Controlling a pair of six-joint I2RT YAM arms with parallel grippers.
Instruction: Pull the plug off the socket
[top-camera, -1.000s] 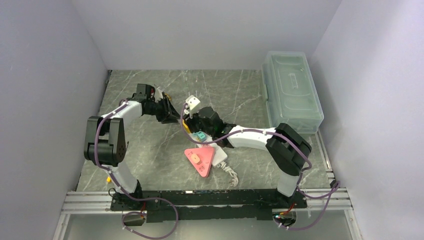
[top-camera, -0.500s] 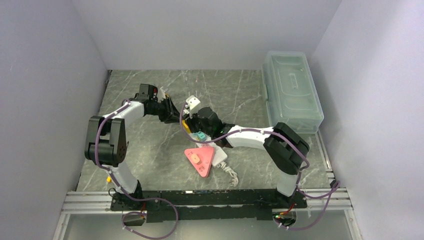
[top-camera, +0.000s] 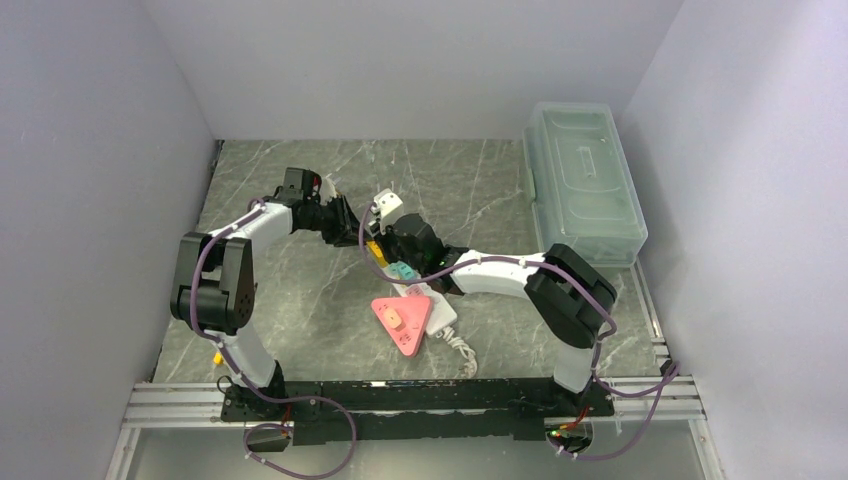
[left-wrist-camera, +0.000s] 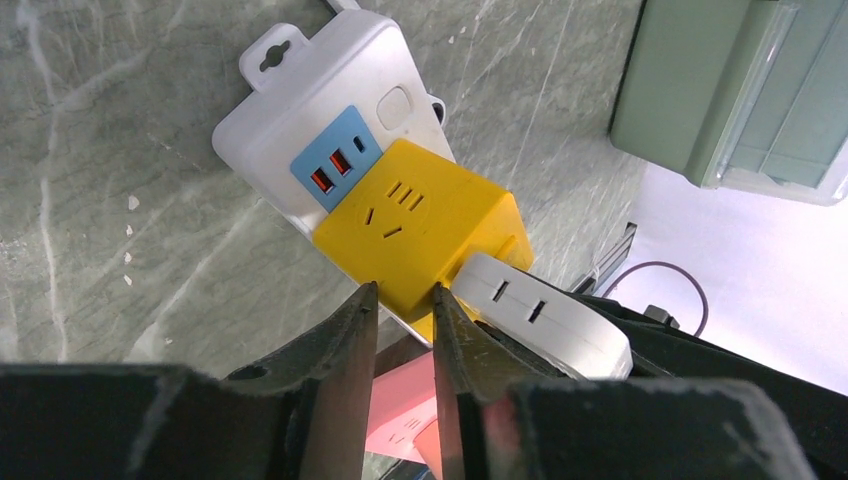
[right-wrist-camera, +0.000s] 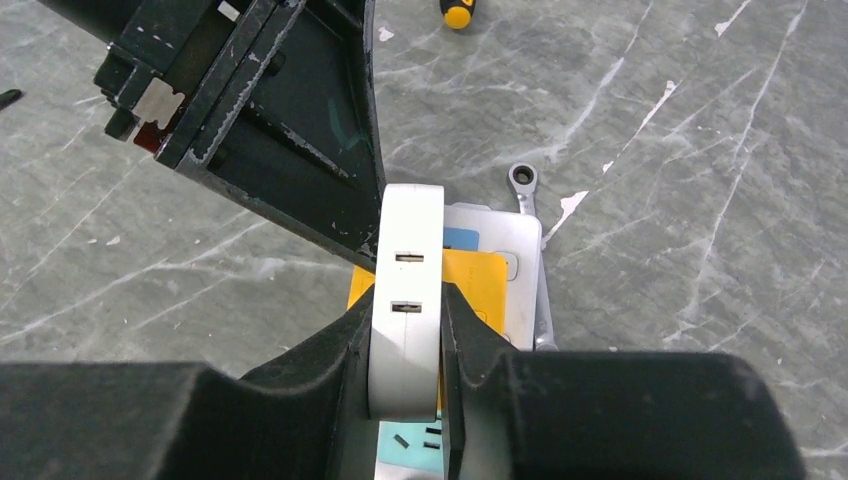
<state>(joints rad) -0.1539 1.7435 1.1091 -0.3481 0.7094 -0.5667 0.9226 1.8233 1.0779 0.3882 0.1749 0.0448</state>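
- Your right end effector (right-wrist-camera: 408, 322) was pinched on the plug (right-wrist-camera: 408, 240), a flat white slab with two slots in its upper edge. One finger lay against each broad side.
- Your left end effector (left-wrist-camera: 400, 298) had its fingers drawn almost together at the near edge of the yellow outlet face (left-wrist-camera: 420, 225). It looked to be nipping that edge to steady the socket (left-wrist-camera: 300, 110), though the contact itself was hard to make out.
- The plug stood touching the yellow outlet face with no gap showing between them, so it had probably not come free yet.
- The socket lay on the worktop (top-camera: 300, 300) between your two arms. Its white end with the hanging tab pointed away from the arm bases, its pink end (top-camera: 400, 320) sat nearer them, and the white cord (top-camera: 462, 350) trailed off beside that.
- Done so far, by the look of it: both grips were set, one on the plug and one on the socket.
- Left to do: the pull itself. You needed to draw the plug away with the right arm while the left kept the socket from following.
- Compared with a second before, your left wrist had slid a little to the right, closer to the socket's far end, and both pairs of fingers had drawn in. The socket and your right arm had barely shifted.
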